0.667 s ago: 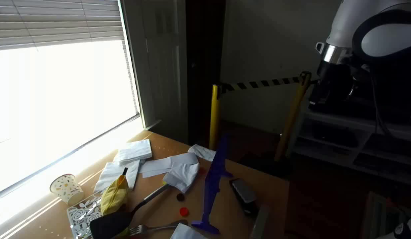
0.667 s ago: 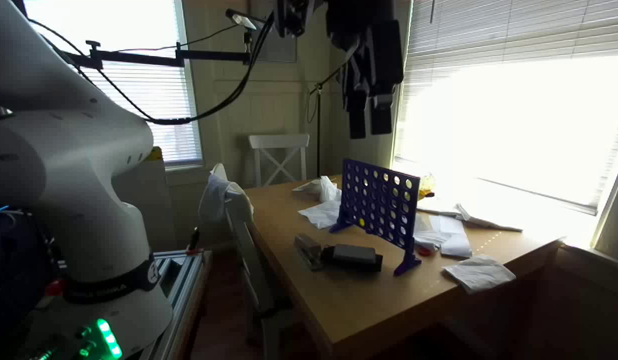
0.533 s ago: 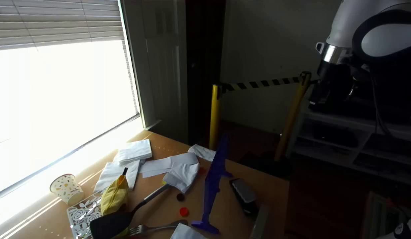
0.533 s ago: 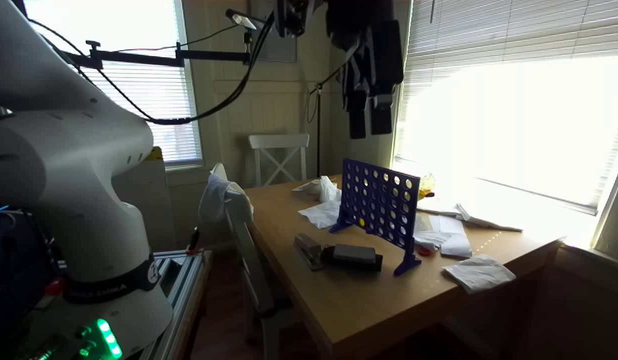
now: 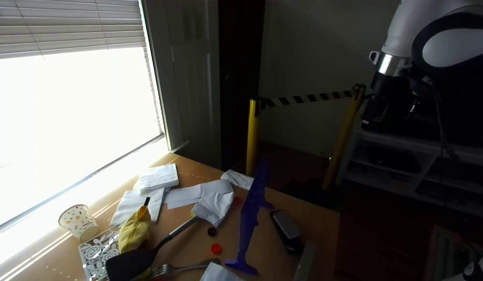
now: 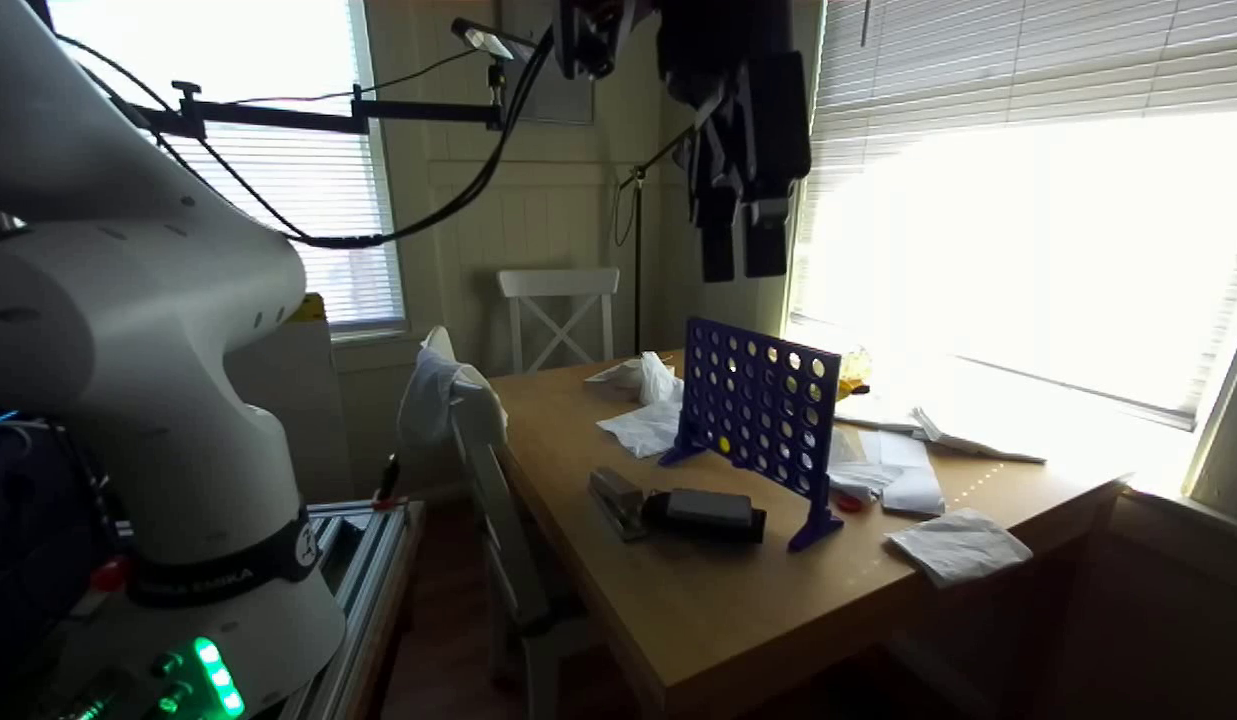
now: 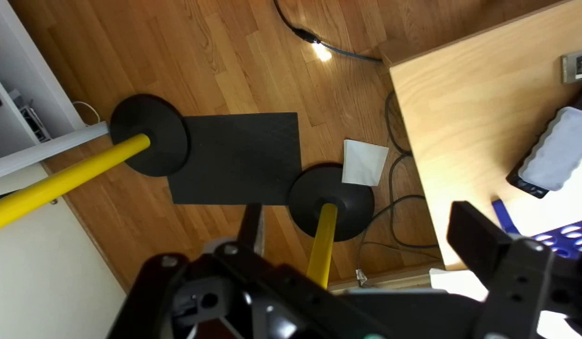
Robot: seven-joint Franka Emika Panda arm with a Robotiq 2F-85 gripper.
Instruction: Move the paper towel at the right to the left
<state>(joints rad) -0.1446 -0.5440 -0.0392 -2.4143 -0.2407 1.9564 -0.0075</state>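
Several white paper towels lie on a wooden worktop, the rightmost towel in an exterior view resting at its edge near a purple game board, as the tool hangs well apart, fingers spread wide.

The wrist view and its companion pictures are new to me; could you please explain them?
This is a white robot arm ending in black fingers. Two pictures come from cameras outside the robot, watching the scene from different places. The wrist view comes from a camera on the arm, looking past the fingers at the wooden floor and a corner of the table. Among the things on that table are white paper towels, what looks like a yellow pouch, a black spatula, a fork, a patterned paper cup and an upright purple game rack. The fingers stand apart, holding nothing.
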